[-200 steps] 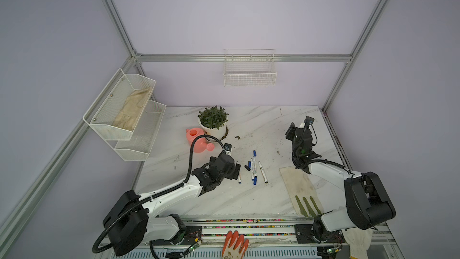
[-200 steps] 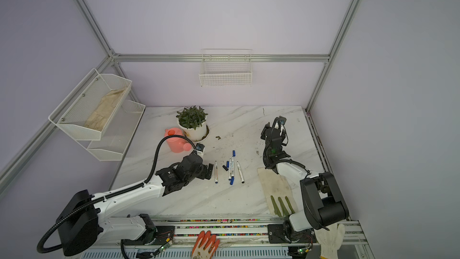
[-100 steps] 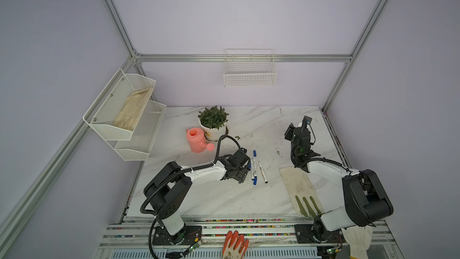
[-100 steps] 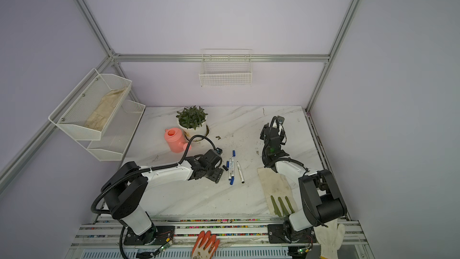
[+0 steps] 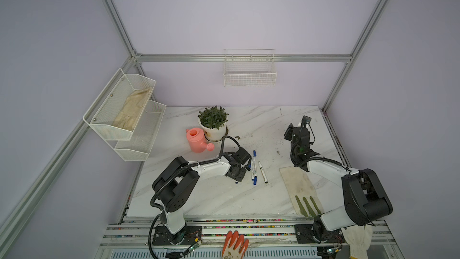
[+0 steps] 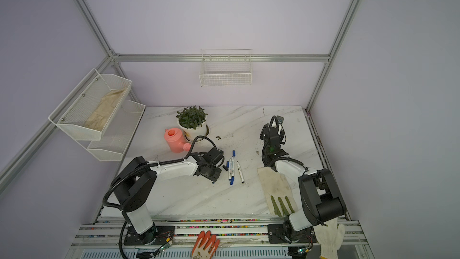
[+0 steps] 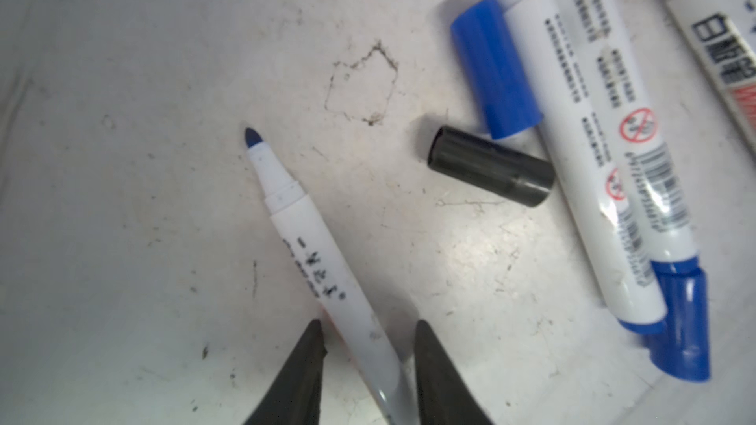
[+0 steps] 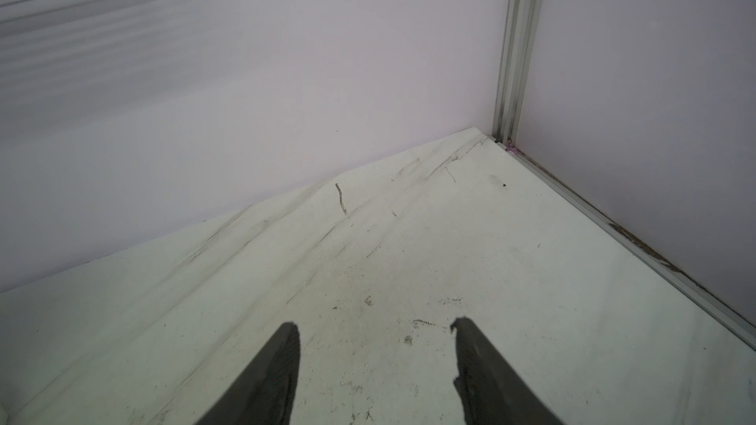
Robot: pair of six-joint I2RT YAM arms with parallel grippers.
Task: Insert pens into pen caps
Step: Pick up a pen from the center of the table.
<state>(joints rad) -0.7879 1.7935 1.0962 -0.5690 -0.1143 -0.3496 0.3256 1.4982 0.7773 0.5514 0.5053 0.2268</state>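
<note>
With the left pincer straddling the rear barrel of the uncapped blue-tipped pen, which lies on the table near the black cap, I cannot tell whether it grips yet, so it should squeeze squarely before lifting, while the right pincer hangs open and empty.

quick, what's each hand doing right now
left hand: around the uncapped white blue-tipped marker pen, cannot tell if gripped
right hand: open, empty

Robotics lab cell: aluminium frame, lilac panels, left arm and right arm bolted at the worktop's front edge.
</note>
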